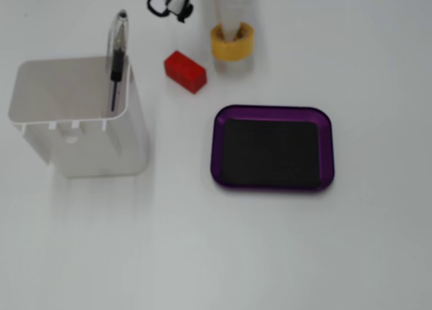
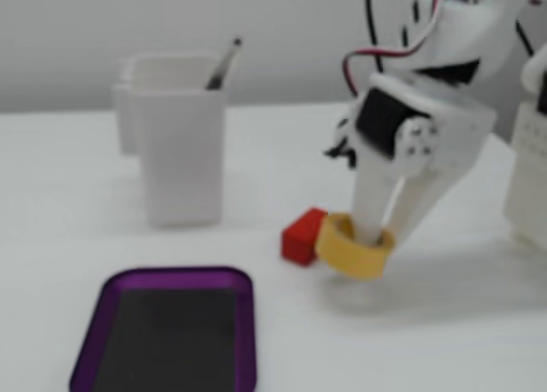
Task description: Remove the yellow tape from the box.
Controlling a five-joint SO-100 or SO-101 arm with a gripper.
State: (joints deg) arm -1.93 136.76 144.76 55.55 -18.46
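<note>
Table (image 1: 351, 256): white and bare across the whole lower half of the top-down fixed view; wide free room below and to the right of the tray.
White container (image 1: 81, 124): tall, at the left of the top-down view, well apart from everything else. Its open mouth holds a pen (image 1: 117, 63) leaning against the back right corner. In the low side fixed view it stands upright behind the tray.
Box (image 1: 273, 109): shallow purple tray, long axis running left to right in the top-down view. The black floor is bare. Its upper rim lies near the tape but clear of it.
Arm: the white body shows only in the side view; the top-down view cuts it off at the upper edge.
Gripper (image 2: 377, 235): clasped on the roll's wall, one finger down through the core and the other outside it. The fingers point down toward the table.
Yellow tape (image 1: 233, 42): outside the tray, above its upper left corner in the top-down view. The hole faces up. The side view shows it tilted, far edge higher; whether the low edge touches the table I cannot tell.
Red block (image 1: 185, 71): just left of the roll in both fixed views, long axis diagonal in the top-down view. A narrow gap parts them there; the side view shows them almost meeting.
</note>
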